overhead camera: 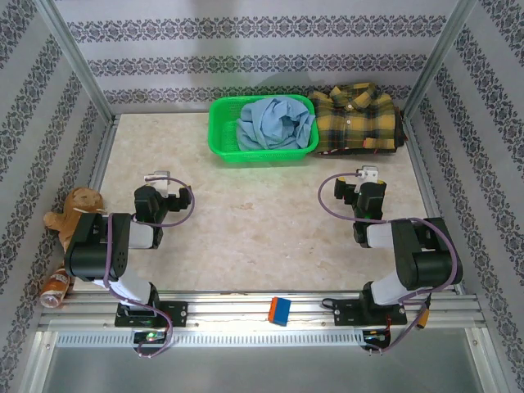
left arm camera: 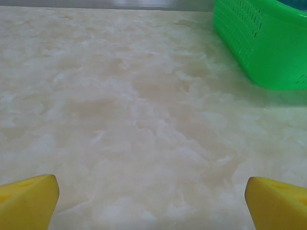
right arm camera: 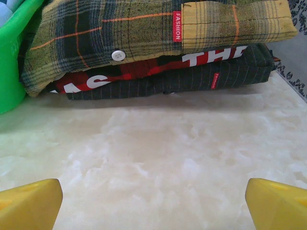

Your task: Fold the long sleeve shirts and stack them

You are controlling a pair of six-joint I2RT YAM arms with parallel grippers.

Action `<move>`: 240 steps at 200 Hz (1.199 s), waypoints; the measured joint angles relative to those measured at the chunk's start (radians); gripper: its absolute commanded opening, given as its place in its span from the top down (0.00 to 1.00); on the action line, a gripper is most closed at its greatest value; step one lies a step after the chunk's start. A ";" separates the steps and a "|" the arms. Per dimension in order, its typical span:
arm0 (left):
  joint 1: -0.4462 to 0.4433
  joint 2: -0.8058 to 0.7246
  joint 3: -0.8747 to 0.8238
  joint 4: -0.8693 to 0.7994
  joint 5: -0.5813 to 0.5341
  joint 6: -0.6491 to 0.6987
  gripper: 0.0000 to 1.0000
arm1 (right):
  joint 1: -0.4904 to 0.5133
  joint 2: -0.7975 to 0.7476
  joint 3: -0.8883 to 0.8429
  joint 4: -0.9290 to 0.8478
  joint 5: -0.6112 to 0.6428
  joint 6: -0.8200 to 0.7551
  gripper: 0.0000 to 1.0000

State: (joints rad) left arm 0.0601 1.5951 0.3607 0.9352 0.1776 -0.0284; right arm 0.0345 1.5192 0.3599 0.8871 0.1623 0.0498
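- We are looking at the left gripper (overhead camera: 160,180) and the right gripper (overhead camera: 366,175). Both are standing with the fingers wide apart and are holding nothing, each one low over the table (overhead camera: 262,229).
- The blue shirt (overhead camera: 275,123) is lying crumpled inside the green basket (overhead camera: 219,131) at the far side of the table. The plaid shirt (overhead camera: 357,115) is lying folded just beside the basket, on its right, on top of a small pile.
- We are judging both shirts to be light, soft and limp. They will probably be sagging and sliding when lifted, so a pinch on one layer alone may be pulling the cloth out of shape.
- For the blue shirt we are thinking to take hold at the collar or a shoulder seam, where the cloth is thicker. In the heap, however, we cannot find these parts with certainty.
- In the right wrist view, the plaid shirt is resting on a red cloth (right arm camera: 144,72) with white letters and a dark cloth (right arm camera: 216,76). We cannot tell what garments these are.
- The sleeves of both shirts are hidden, and the blue shirt is covering most of the bottom of the basket.
- In the left wrist view, the edge of the picture is cutting off the basket.
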 measured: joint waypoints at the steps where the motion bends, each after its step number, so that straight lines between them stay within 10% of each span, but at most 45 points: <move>1: 0.000 0.000 0.000 0.000 0.000 0.000 0.00 | 0.000 0.000 0.000 0.000 0.000 0.000 0.02; 240: -0.001 -0.011 0.008 -0.019 0.018 0.010 0.00 | 0.006 -0.019 0.001 -0.020 -0.005 -0.005 0.02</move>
State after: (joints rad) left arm 0.0589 1.5837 0.3683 0.9157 0.1951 -0.0185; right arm 0.0402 1.5005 0.3607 0.8673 0.1570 0.0444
